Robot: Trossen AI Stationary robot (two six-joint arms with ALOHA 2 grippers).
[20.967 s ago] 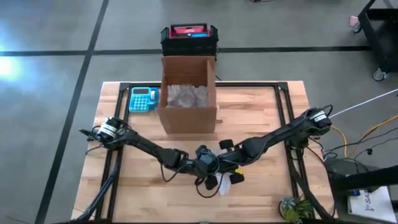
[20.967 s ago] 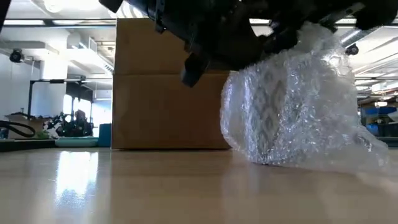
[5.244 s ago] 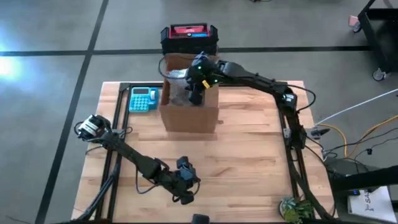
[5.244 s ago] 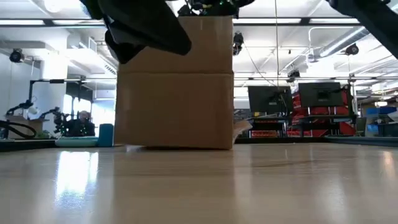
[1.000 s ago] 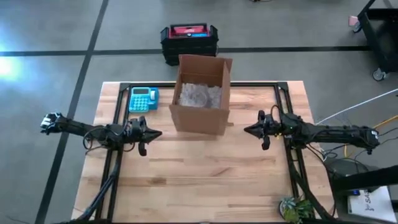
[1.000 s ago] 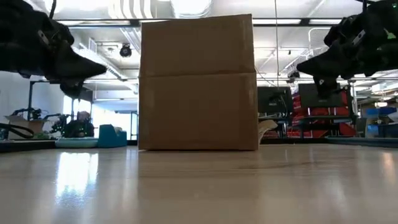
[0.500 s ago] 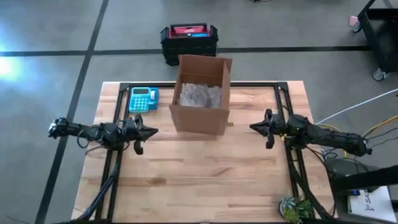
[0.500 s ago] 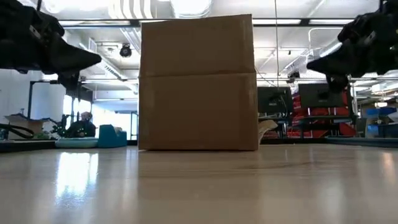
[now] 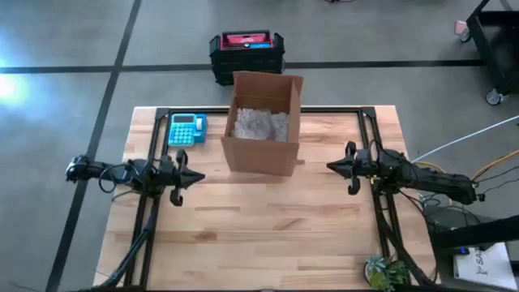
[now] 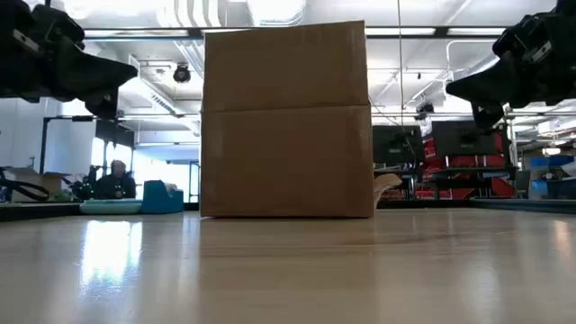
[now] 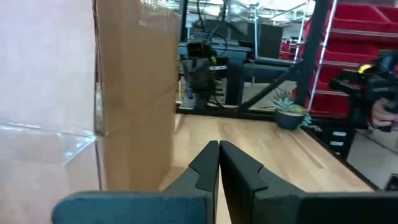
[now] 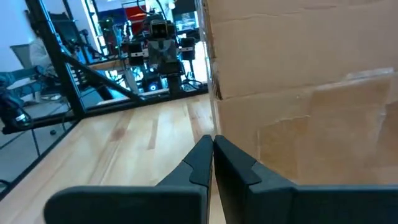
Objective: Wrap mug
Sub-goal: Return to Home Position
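We find the wrapped mugs [image 9: 259, 125] lying inside the cardboard box [image 9: 258, 156], at the far middle of the table [image 9: 268, 243]. The left gripper [image 9: 195, 175] and right gripper [image 9: 332, 167] flank the box, clear of it, fingers pressed together and empty. We judge the bundles light, fragile and slippery-skinned; grasp gently across the padded body.

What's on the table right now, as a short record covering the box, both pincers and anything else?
box: open cardboard, upright, far middle of the table
contents: bubble wrap bundles
left pincer: shut, empty, left of the box, clear of it
right pincer: shut, empty, right of the box, clear of it
also: blue calculator left of the box
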